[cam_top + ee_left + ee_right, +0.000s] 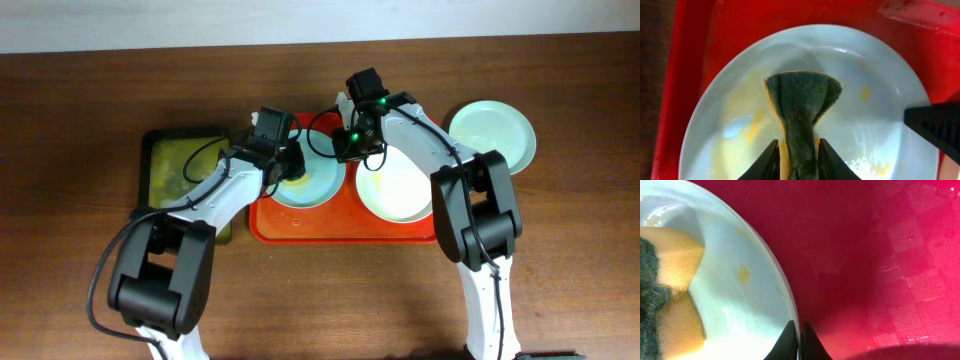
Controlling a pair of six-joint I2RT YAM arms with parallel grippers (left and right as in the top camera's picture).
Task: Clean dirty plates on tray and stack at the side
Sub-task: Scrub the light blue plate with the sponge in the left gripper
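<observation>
A pale mint-blue plate [318,178] with yellowish smears lies at the left of the red-orange tray [300,222]. My left gripper [290,165] is shut on a yellow-and-green sponge [801,102] pressed onto this plate [875,65]. My right gripper [348,148] is shut on the plate's right rim [785,285]; the sponge shows at the left of the right wrist view [665,280]. A cream-white plate [400,185] lies at the tray's right. Another mint-blue plate [492,132] sits on the table, right of the tray.
A black tray with a yellow-green inside [180,165] stands left of the red tray. The wooden table [320,300] runs on in front. A pale wall edge lies at the back.
</observation>
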